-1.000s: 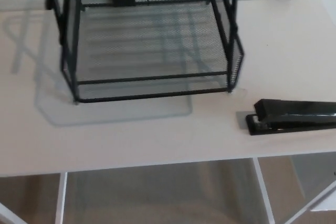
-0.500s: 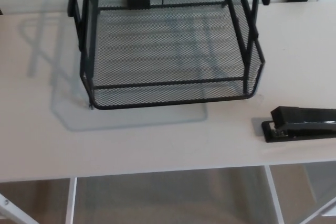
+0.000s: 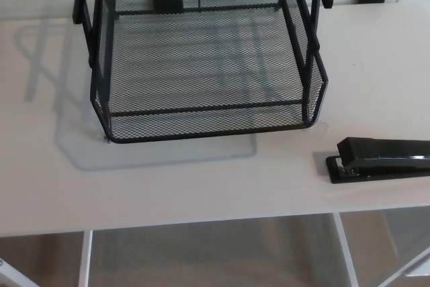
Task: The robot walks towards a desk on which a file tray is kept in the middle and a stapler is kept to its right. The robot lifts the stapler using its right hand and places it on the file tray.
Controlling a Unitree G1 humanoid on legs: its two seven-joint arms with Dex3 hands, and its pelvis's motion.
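Two things on the desk in the head view, and neither one fits in the shot. The file tray is black wire mesh, and its upper posts and back run off the top edge, so I can't tell how tall it is. The stapler's far end is chopped off by the right edge, so I honestly can't say which end is the visible one. Neither robot hand shows up anywhere, so I can't tell if the fingers are wide or closed.

The stapler lies flat on the desk, on the robot's right of the tray and closer to the front edge, clear of the tray's front right corner. Its long axis runs left to right, nearly parallel to the desk's front edge, with the visible end facing the tray side.

Room-wise, there's a bare strip of desk between the tray's front rim and the desk edge. There's also open desk behind the stapler, beside the tray's right wall. The tray's bottom shelf is bare mesh.
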